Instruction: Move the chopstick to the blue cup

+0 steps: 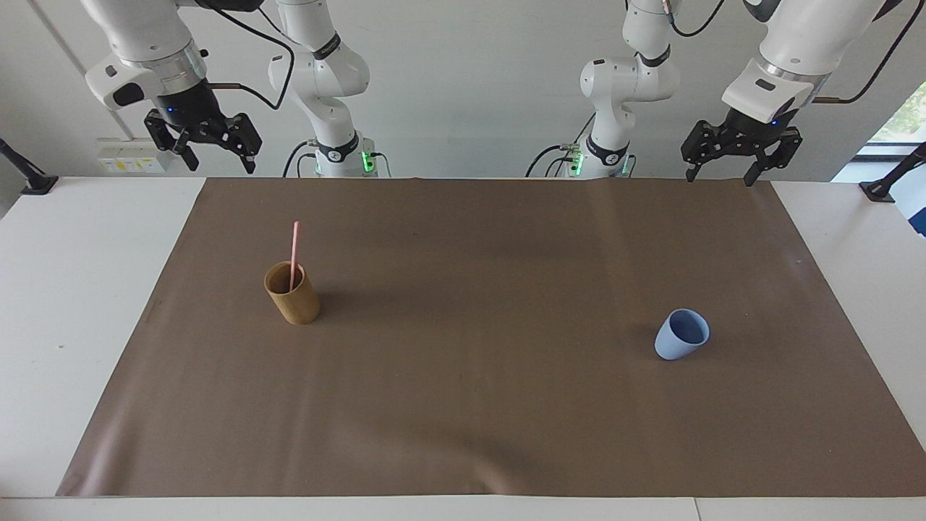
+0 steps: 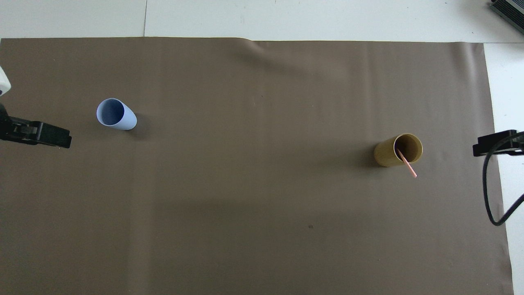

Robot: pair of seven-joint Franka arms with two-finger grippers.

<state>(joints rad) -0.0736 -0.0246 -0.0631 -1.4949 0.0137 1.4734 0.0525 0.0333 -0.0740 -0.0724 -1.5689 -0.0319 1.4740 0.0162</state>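
The pale-pink chopstick [image 1: 294, 253] [image 2: 406, 163] stands in the tan-brown cup [image 1: 293, 297] [image 2: 397, 150], leaning toward the robots, its upper half sticking out above the rim. That cup sits toward the right arm's end of the table. The blue cup [image 1: 681, 335] [image 2: 116, 114] stands upright and empty toward the left arm's end, slightly farther from the robots. My right gripper [image 1: 221, 165] hangs open, high over the mat's right end. My left gripper [image 1: 720, 176] hangs open the same way at its own end. Neither holds anything.
A brown mat [image 1: 477, 325] [image 2: 254, 184] covers most of the white table [image 1: 65, 304], and both cups stand on it. Black clamp mounts [image 1: 32, 181] sit at the table's corners near the robots. A cable [image 2: 493, 196] loops down from the right arm.
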